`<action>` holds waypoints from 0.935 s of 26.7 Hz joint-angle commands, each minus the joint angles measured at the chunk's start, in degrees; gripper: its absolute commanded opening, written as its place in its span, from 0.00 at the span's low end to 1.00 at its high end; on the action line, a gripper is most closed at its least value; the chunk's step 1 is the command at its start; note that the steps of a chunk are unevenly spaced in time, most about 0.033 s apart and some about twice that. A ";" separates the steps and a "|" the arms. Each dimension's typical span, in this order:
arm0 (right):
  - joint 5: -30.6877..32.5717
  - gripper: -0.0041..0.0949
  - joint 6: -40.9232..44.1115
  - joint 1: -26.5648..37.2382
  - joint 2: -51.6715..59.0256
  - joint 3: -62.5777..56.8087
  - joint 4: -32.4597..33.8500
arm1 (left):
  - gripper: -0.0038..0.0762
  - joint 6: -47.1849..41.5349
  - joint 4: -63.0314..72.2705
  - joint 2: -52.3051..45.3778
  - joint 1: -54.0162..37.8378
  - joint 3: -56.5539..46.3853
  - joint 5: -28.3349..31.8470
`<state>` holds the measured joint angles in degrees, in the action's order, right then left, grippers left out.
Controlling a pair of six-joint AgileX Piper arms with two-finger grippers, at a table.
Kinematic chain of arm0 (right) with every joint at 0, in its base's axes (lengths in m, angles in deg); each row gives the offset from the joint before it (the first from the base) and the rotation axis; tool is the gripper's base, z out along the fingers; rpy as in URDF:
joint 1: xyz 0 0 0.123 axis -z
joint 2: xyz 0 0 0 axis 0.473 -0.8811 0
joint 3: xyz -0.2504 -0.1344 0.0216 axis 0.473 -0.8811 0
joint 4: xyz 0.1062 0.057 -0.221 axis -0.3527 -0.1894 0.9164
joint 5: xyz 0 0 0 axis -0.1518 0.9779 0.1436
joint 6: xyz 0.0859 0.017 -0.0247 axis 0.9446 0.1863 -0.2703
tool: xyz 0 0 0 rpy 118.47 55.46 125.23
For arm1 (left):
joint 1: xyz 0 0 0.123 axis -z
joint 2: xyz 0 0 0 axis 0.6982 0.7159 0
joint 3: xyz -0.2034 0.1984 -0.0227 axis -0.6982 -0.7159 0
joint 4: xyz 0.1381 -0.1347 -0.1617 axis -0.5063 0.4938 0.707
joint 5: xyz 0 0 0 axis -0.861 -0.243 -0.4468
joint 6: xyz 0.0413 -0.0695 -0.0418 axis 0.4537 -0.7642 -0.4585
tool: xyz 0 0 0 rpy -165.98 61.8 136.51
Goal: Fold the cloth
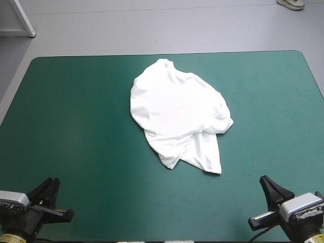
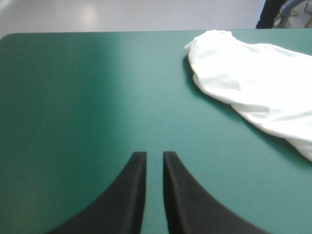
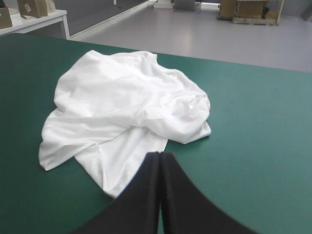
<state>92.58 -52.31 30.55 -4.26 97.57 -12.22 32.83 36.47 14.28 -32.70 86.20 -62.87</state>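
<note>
**Item:** T-shirt (image 1: 177,109), white, short-sleeved. A crumpled heap around the middle of the teal-green table cover (image 1: 76,111), somewhat nearer the far edge. The body is bunched. Two loose flaps trail toward the near edge, and a rolled ridge of fabric lies on the right-arm side. Not spread and not folded, so the task looks to be at its start.

**Hazards (judged):**
- Layers overlap, and no collar, sleeve or hem can be read clearly. A pinch on the ridge would likely take several layers, so the heap would lift as a lump rather than open out.
- A pull on one trailing flap alone could drag the whole heap across the cover or twist it tighter.
- Fingers brought in closed would push the fabric instead of taking it.

**Left gripper** (image 2: 154,156): at the near left corner, over bare cover and well apart from the T-shirt. The black fingers stand just apart with a narrow slit between them, holding and touching nothing.

**Right gripper** (image 3: 159,155): at the near right corner. The fingers meet in one pointed arch, closed on nothing. The T-shirt lies ahead of it, apart from it in the high view.
</note>
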 commanded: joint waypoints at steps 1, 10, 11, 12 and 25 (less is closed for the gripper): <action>-5.20 0.10 2.70 -0.16 -7.27 2.51 -0.78 | 0.41 -0.44 4.41 7.40 0.11 4.12 4.57; -5.40 0.48 -1.01 -0.16 -28.40 9.55 -2.00 | 0.52 -0.44 6.16 25.50 0.11 13.27 8.54; -5.27 0.53 -1.15 -0.16 -30.34 10.73 -2.30 | 0.52 -0.29 6.16 27.21 0.11 14.38 8.54; -5.27 0.55 -1.34 -0.16 -32.17 11.92 -2.55 | 0.52 -0.04 6.16 28.82 0.11 15.31 8.64; -8.57 0.56 -8.37 -0.16 -61.99 24.79 -13.20 | 0.52 7.62 16.72 45.96 0.11 17.88 10.75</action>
<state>86.46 -58.96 30.55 -62.55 118.45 -23.24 39.23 51.17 59.57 -32.70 102.02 -56.51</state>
